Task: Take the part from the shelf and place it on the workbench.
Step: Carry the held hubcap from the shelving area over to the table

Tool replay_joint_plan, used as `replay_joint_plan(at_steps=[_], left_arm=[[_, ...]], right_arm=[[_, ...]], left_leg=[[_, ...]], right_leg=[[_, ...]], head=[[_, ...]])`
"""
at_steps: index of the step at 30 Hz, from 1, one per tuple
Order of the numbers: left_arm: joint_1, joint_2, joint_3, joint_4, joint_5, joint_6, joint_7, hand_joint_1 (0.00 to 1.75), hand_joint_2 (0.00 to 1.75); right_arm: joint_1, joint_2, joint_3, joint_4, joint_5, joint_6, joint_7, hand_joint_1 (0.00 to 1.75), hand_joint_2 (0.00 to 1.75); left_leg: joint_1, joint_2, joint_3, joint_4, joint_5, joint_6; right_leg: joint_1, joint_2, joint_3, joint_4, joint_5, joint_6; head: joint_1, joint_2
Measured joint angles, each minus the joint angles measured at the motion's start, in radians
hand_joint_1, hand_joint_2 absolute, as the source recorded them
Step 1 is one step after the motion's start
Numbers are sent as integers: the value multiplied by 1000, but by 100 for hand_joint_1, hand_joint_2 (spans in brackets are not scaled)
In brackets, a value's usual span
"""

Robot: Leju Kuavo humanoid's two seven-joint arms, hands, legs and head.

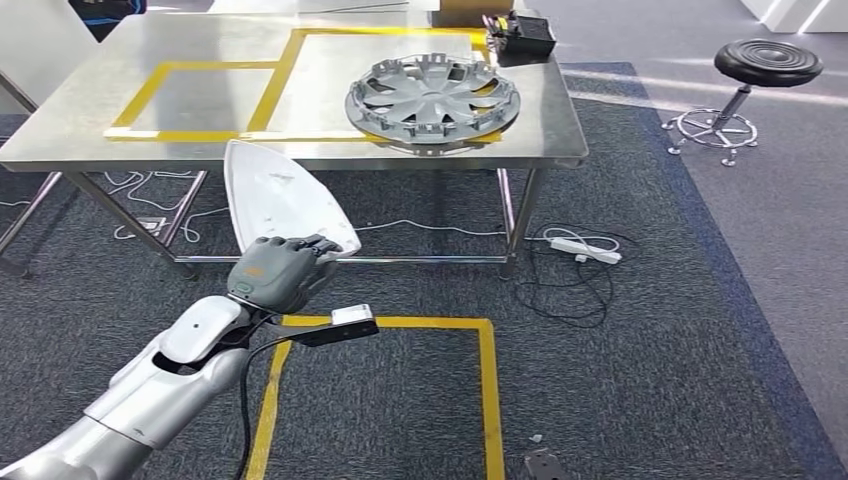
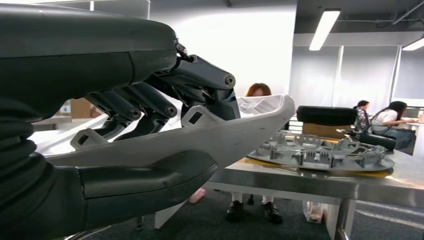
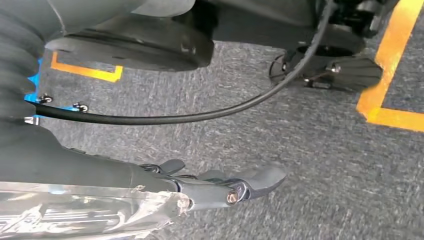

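Head view: left robot hand [image 1: 278,270] grips white part [image 1: 280,195].

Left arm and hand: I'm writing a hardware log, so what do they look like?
The left arm has glossy silver-white shells. The left hand has a grey back with an orange marking and darker fingers. A black cable hangs beside the forearm, and a small black-and-white module juts out at the wrist. The left wrist view shows a ribbed grey cover and thick grey thumb.
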Motion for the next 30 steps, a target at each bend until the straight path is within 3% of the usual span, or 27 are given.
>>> replay_joint_plan(at_steps=[2, 7, 13, 24, 28, 30], left_arm=[[0, -1, 0, 0, 5, 0, 0, 175, 175], [2, -7, 2, 0, 61, -7, -24, 175, 175], [3, -10, 2, 0, 70, -10, -30, 175, 175], [0, -10, 2, 0, 17, -12, -2, 175, 175], [-8, -12, 6, -1, -4, 3, 19, 175, 175], [-16, -15, 7, -2, -10, 9, 25, 175, 175]], right_arm=[[0, 0, 0, 0, 0, 0, 0, 0, 175], [1, 0, 0, 0, 1, 1, 0, 0, 175], [1, 0, 1, 0, 2, 1, 0, 0, 175], [1, 0, 5, 0, 12, 1, 0, 0, 175], [-2, 4, 6, 0, 13, 1, 0, 0, 175], [-2, 4, 6, 0, 13, 0, 1, 0, 175]], left_leg=[[0, 1, 3, -8, 2, -4], [1, 1, 5, -17, 7, -32], [0, 1, 3, -17, 10, -36], [-1, 1, 2, -15, 10, -34], [1, 4, 16, -47, 25, -7], [11, 8, 33, -75, 40, -3]], right_leg=[[1, 2, 0, 0, -1, -5], [3, 0, -3, 1, 0, -15], [2, 0, -2, -2, 5, -16], [-1, 1, 0, -7, 9, -13], [-5, 0, 2, -19, 14, 4], [-4, -1, -24, 37, -17, 12]], head=[[0, 0], [1, 0], [1, 0], [1, 0], [0, 0], [3, 0]])
